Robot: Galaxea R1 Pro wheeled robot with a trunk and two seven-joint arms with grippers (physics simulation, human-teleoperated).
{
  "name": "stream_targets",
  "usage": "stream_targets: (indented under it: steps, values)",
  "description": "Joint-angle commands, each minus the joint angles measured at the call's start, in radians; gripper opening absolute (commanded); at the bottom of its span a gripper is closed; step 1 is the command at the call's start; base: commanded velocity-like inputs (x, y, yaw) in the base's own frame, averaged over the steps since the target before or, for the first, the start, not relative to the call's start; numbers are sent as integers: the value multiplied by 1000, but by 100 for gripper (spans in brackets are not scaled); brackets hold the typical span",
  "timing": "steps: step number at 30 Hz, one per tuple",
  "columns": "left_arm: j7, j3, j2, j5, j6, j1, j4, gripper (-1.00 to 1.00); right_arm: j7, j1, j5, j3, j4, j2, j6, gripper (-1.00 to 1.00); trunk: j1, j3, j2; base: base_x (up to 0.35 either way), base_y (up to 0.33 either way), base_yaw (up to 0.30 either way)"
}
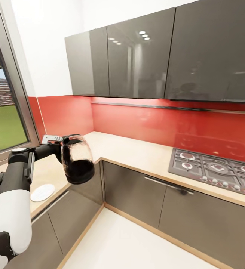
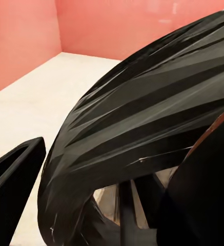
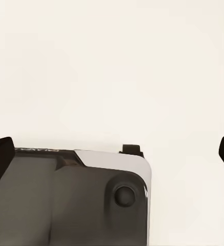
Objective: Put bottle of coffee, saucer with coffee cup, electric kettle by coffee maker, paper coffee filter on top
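The electric kettle (image 1: 77, 160), smoky glass with a black lid and handle, hangs in the air over the inner corner of the kitchen countertop (image 1: 137, 149). My left gripper (image 1: 59, 144) is shut on its handle. Seen close in the left wrist view, the kettle (image 2: 142, 113) is a dark curved body, with one black finger (image 2: 14, 177) beside it. The white saucer (image 1: 42, 192) lies flat on the counter's left run, below my left forearm. My right gripper (image 3: 113, 154) is open, with its fingertips far apart and nothing between them, above a pale floor.
A gas hob (image 1: 216, 170) is set into the counter at the right. Glossy grey wall cabinets (image 1: 137, 56) hang above a red backsplash (image 1: 144, 125). A window (image 1: 4, 112) is at the far left. A grey part of the robot's body (image 3: 70, 200) lies under the right gripper.
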Motion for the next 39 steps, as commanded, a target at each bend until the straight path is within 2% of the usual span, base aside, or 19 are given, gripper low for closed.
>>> stream_targets:
  steps: [1, 4, 10, 12, 13, 15, 17, 19, 20, 23, 24, 27, 31, 35, 36, 39]
  values:
    - [2, 2, -1, -4, 5, -1, -1, -100, 4, 0, -11, 7, 1, -1, -4, 100, 1, 0, -1, 202, -226, 249]
    - [42, 2, -1, -2, 4, -1, 4, -100, 4, 0, -11, 7, 1, -1, -4, 100, 1, 0, -1, 203, -226, 265]
    - [170, 2, -2, 40, 2, -1, 8, -100, 4, 0, -10, 7, 1, -1, -4, 100, 1, 0, -1, 208, -225, 276]
    - [189, 1, -3, 43, 1, -1, 8, -100, 4, 0, -10, 7, 1, -1, -4, 100, 1, 0, -1, 230, -211, 277]
    - [194, 1, -9, 44, -8, -1, 8, -100, 4, 0, -11, 7, 1, -1, -4, 100, 1, 0, -1, 221, -177, 277]
    - [219, 1, -44, 39, -82, -1, 8, -100, 4, 0, -11, 7, 1, -1, -4, 100, 1, 0, -1, 93, -74, 277]
    - [314, -1, -77, 39, -117, -1, 8, -100, 4, 0, -10, 8, 1, -1, -4, 100, 1, 0, -1, 27, -21, 277]
    - [507, -4, -138, 41, -139, -1, 9, -100, 4, 0, -10, 8, 1, -1, -4, 100, 1, 0, -1, 8, -6, 277]
    - [585, -5, -166, 41, -150, -1, 12, -100, 4, 0, -11, 8, 1, -1, -4, 100, 1, 0, -1, 3, -2, 272]
    - [679, -6, -193, 41, -176, -2, 31, -100, 4, 0, -10, 7, 1, -1, -4, 100, 1, 0, -1, 1, -1, 166]
    - [732, -6, -199, 42, -185, -2, 53, -100, 4, 0, -10, 7, 1, -1, -5, 100, 1, 0, -1, 0, 0, 42]
    - [851, -6, -204, 45, -191, -4, 80, -100, 4, 0, -9, 9, 1, -9, -6, 100, 1, 0, -1, 0, 0, 15]
    - [890, -5, -204, 47, -192, -5, 84, -100, 4, 0, -10, 9, 1, -16, -6, 100, 1, 0, -1, 0, 0, 2]
    - [894, -5, -204, 48, -196, -2, 85, -100, 4, 0, -11, 7, 1, -16, -5, 100, 1, 0, -1, 0, 0, 0]
    - [895, -5, -203, 46, -230, -1, 85, -100, 5, 0, -12, 6, 1, -16, -4, 100, 1, 0, -1, 0, 0, 0]
    - [895, -6, -202, 45, -240, -1, 85, -100, 5, 0, -11, 6, 1, -16, -4, 100, 1, 0, -1, 0, 0, 0]
